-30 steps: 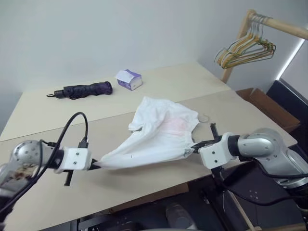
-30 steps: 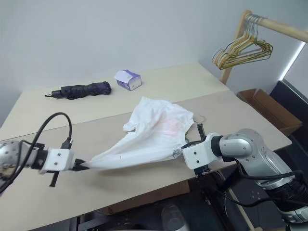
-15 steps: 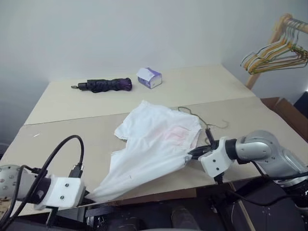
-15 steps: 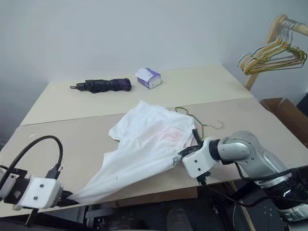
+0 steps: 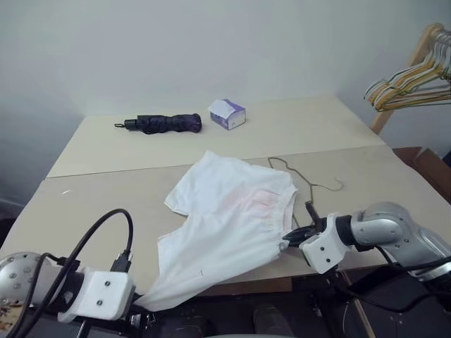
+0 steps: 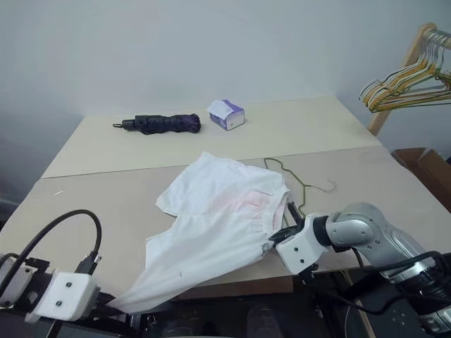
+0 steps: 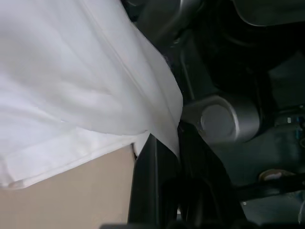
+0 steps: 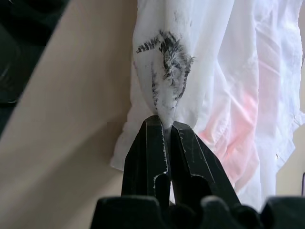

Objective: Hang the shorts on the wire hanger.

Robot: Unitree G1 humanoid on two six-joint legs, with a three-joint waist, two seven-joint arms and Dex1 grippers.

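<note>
White soft cloth shorts (image 5: pixel 229 218), faintly pink in the middle, lie spread over the near half of your pale wooden table (image 5: pixel 99 204), with one corner dragged past the near edge. Your left gripper (image 7: pixel 164 148) has that overhanging corner pinched tight between its black fingers, just above and beyond the table's edge. Your right gripper (image 8: pixel 162 125) is clamped on a bunched fold at the other near corner — the cloth there carries dark smudges, and the black fingers (image 8: pixel 147 148) meet with only the fabric between them. Between the two grips the near hem runs in a slack line along the table's edge.

The thin olive-brass wire hanger (image 5: pixel 306 184) lies flat on the table just beside the shorts on your right; part of it seems to slip under the cloth, though the wire is too fine to be sure. The shorts are not on it.

Farther back on the table you have a folded dark purple umbrella (image 5: pixel 163 124) and, near it, a small purple-white tissue box (image 5: pixel 227 114) — both well apart from the shorts. At the far right, a bunch of wire hangers (image 5: pixel 412 81) hangs from a wooden rail (image 5: pixel 416 60).
</note>
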